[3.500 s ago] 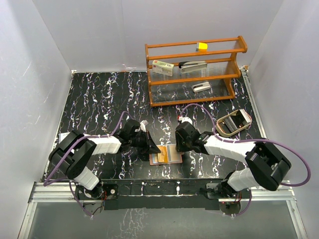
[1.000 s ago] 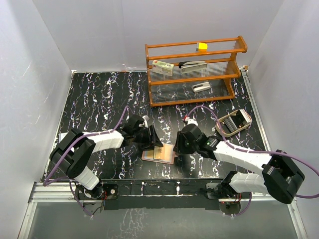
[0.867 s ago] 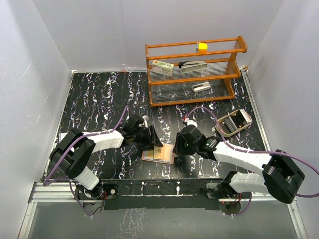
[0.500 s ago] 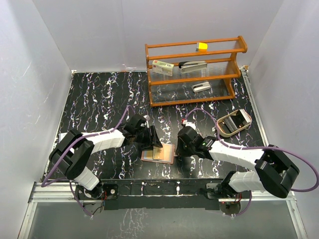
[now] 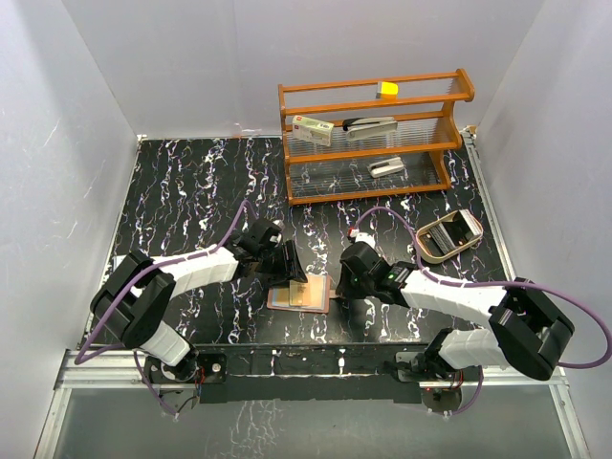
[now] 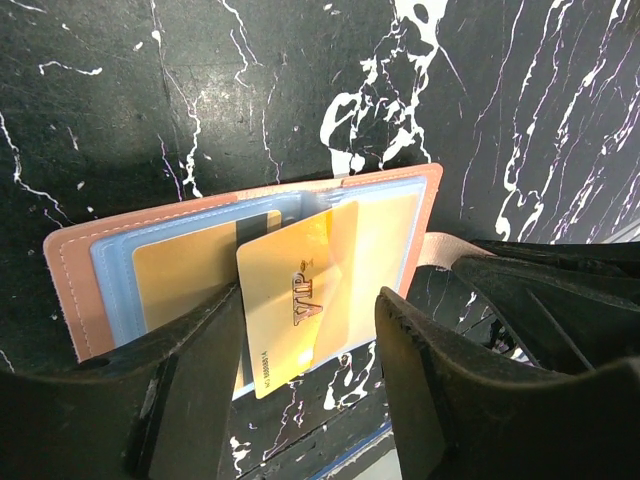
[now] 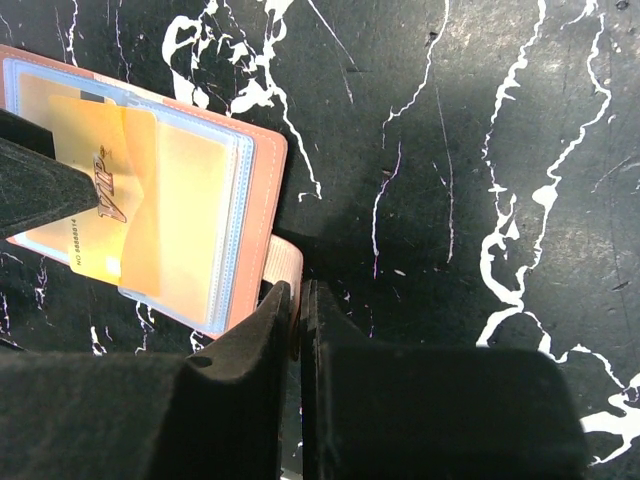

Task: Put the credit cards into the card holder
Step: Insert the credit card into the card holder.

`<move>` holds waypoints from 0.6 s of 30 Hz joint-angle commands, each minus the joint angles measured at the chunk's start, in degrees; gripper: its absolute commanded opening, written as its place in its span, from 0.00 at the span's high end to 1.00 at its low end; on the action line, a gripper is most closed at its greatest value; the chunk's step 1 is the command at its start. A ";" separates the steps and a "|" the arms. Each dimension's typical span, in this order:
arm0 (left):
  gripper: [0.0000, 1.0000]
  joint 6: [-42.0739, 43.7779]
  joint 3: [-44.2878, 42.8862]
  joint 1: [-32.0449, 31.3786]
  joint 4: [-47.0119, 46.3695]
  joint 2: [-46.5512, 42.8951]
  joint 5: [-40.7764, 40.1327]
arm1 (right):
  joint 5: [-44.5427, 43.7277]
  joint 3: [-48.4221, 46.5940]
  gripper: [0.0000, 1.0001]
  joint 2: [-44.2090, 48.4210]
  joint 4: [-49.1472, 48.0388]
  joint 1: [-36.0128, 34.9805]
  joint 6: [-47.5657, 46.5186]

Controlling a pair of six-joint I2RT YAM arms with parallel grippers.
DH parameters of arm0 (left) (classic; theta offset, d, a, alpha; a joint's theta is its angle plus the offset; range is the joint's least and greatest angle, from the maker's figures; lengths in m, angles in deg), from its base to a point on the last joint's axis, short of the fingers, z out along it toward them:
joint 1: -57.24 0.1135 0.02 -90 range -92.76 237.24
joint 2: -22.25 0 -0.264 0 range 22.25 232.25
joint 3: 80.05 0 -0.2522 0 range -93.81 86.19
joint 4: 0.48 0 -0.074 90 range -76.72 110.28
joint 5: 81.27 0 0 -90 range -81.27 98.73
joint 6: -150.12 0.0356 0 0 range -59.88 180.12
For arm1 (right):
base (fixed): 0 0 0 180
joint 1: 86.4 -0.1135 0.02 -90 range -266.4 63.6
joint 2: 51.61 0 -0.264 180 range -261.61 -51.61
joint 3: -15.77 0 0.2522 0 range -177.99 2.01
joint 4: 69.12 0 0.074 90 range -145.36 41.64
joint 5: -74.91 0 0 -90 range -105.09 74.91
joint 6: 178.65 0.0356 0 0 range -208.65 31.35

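Note:
The card holder (image 5: 287,298) lies open on the black marble table, a pinkish-brown wallet with clear blue-edged sleeves (image 6: 115,270). A gold credit card marked VIP (image 6: 295,300) lies slanted across its middle, one end tucked under the right sleeve. Another gold card (image 6: 185,280) sits in the left sleeve. My left gripper (image 6: 308,297) stands open astride the VIP card, with a gap at its right finger. My right gripper (image 7: 297,290) is shut on the holder's pale strap tab (image 7: 283,262) at its right edge. Seen from above, the two grippers flank the holder, left gripper (image 5: 287,274), right gripper (image 5: 337,292).
A wooden rack (image 5: 368,134) holding small items stands at the back right. A tan oval tray (image 5: 448,235) lies behind my right arm. White walls close in the table on three sides. The table's front edge is just below the holder.
My right gripper has closed onto the holder's strap tab. The holder has shifted slightly left and toward the back. My left gripper's fingers have spread wide apart.

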 commanded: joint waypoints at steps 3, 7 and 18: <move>0.46 -0.47 0.24 -0.42 1.07 -1.44 0.70 | -0.42 -0.14 1.00 0.00 -3.88 -0.24 -0.66; 0.47 -1.91 0.54 -0.93 -0.86 -0.36 2.09 | 0.17 -0.20 1.00 -0.46 -4.68 -0.24 -0.79; 0.50 -2.58 -2.45 -3.10 -1.49 3.11 1.29 | 0.09 0.40 1.00 -0.73 -6.35 -0.24 -1.05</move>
